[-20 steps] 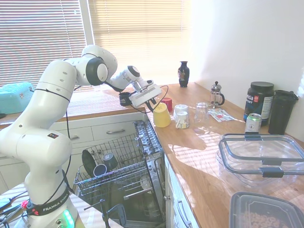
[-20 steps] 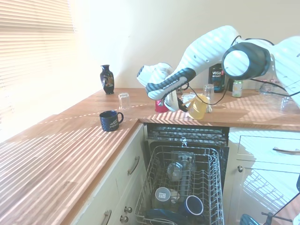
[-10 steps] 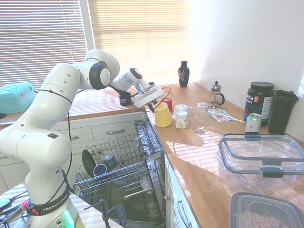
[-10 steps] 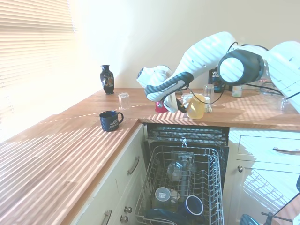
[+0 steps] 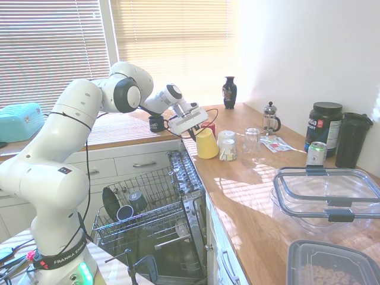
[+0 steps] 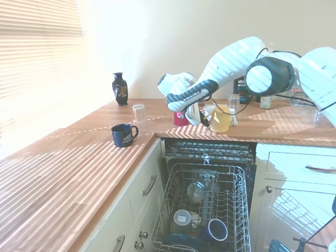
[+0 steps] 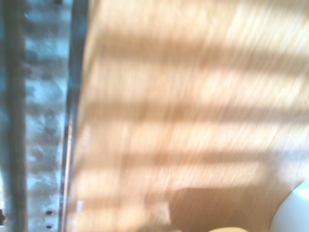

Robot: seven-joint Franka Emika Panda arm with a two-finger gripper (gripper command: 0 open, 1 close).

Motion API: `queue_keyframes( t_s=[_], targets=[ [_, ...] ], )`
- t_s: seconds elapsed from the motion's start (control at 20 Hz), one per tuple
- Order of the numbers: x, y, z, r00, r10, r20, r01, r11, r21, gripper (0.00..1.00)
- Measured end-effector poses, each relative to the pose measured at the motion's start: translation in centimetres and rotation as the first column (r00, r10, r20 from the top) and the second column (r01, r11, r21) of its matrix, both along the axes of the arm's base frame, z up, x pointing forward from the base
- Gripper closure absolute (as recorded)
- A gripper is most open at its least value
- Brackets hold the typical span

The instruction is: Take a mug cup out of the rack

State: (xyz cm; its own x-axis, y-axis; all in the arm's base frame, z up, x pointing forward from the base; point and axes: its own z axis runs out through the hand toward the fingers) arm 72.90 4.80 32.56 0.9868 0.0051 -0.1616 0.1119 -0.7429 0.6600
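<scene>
Lower and further over the wooden surface [image 5: 249, 178] than a second ago, the mug cup [image 5: 206, 143] hangs mouth-down in the first exterior view, its rim close to the wood or just touching, just beside the white cup [image 5: 226, 145] and in front of the small red cup [image 5: 209, 128]. The pincer [image 5: 198, 129] is clenched on the mug cup's upper side. The rack [image 5: 148, 205] below is pulled out and holds other crockery, so the lifting-out looks done; what remains, I judge, is setting the mug down and letting go. Print readable here: "FRANKA" on the arm's base, and "SPORT" on the dark tub [image 5: 323, 127] at the far end.

From the second exterior view, the mug cup [image 6: 220, 119] sits over the surface [image 6: 79, 173] behind the rack [image 6: 202, 210], with the pincer [image 6: 206, 118] gripping it from the side. The navy mug [image 6: 124, 134] stands well apart near the corner, the vase [image 6: 120, 88] by the wall. "SPORT" shows again on the tub [image 6: 243, 90].

At the wrist, blurred sunlit wood fills the picture, a yellow sliver of the mug cup [image 7: 227, 229] at the edge and a white curve, probably the white cup [image 7: 293, 210].
</scene>
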Motion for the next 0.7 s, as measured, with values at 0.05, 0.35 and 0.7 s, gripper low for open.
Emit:
queue_keyframes(
  t_s=[0.05,0.35,0.7],
  targets=[
    [0.1,-0.1,-0.1,1.0,0.001,-0.003,-0.001,1.0,0.004,1.0],
    [0.3,0.0,-0.8,1.0,0.004,-0.017,-0.004,1.0,0.016,0.0],
    [0.4,0.2,-1.2,1.0,-0.008,0.003,0.008,1.0,0.024,0.0]
  ],
)
